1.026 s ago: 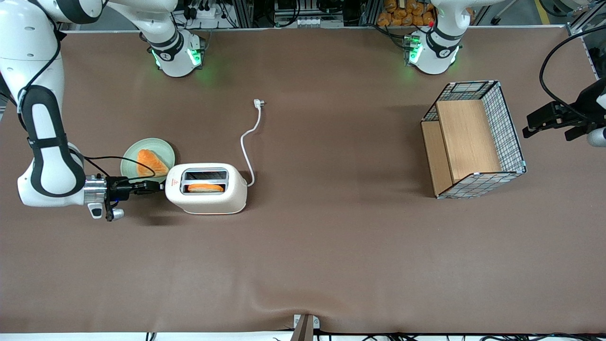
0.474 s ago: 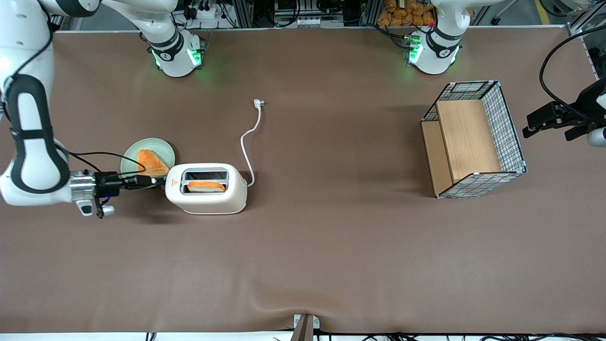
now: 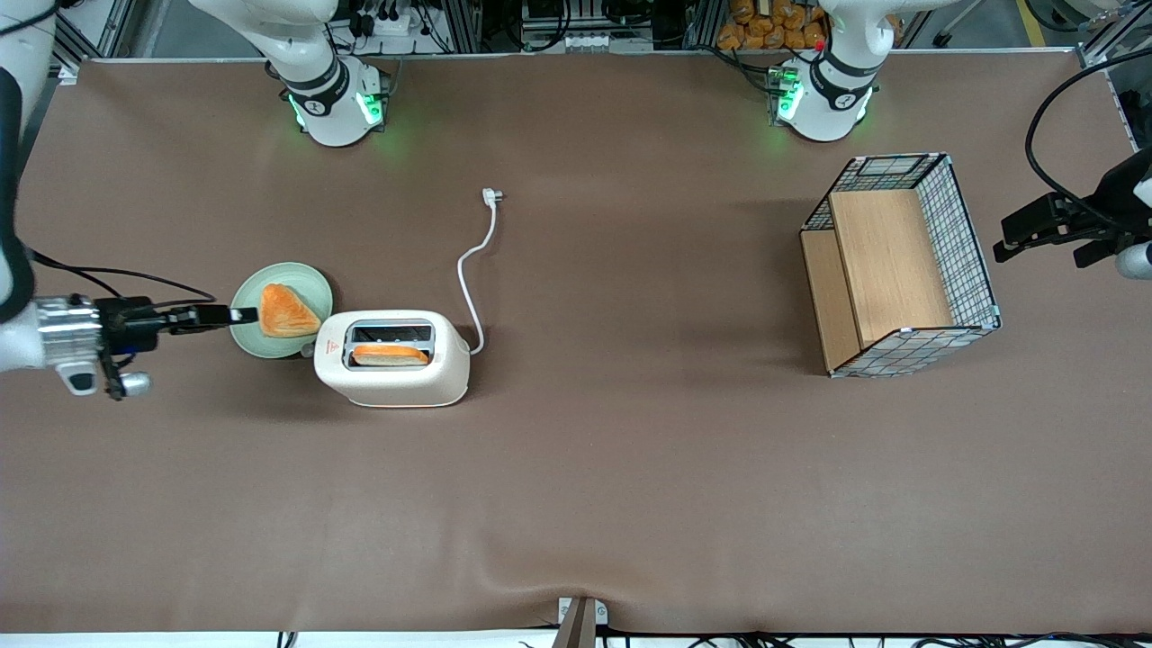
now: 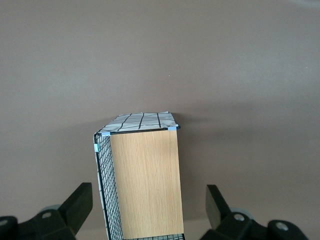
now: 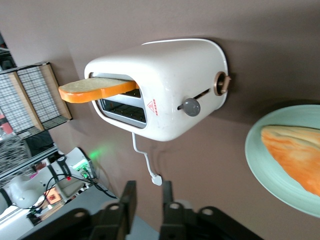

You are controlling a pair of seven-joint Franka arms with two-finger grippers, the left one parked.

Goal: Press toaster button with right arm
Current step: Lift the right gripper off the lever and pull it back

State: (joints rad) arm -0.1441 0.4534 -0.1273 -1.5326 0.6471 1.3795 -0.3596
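Standing on the smooth brown table (image 3: 630, 486), the toaster (image 3: 392, 358) is a cream-white, glossy box with rounded corners and two slots on top; a slice of toast (image 3: 389, 355) with an orange crust sticks up out of the slot nearer the front camera. A small red triangle mark sits on its top at the end facing the working arm. In the right wrist view that end shows a grey round knob (image 5: 190, 106) in a slot and a copper-rimmed dial (image 5: 221, 83). A thin white cord (image 3: 475, 270) curls from the toaster to a plug lying on the table, farther from the front camera.

Just beside the toaster, a little farther from the front camera, is a round pale green plate (image 3: 249, 335) carrying a triangular orange-brown pastry (image 3: 286, 310).

The gripper (image 3: 243, 315) is slim and black, held slanting down over the plate's edge toward the working arm's end, clear of the toaster, its two fingers (image 5: 128, 200) nearly together with a narrow gap and nothing between them. A silver wrist ring (image 3: 63, 329) follows on the white right arm (image 3: 13, 342).

Toward the parked arm's end lies a wire-mesh basket (image 3: 900, 263) with light wooden panels
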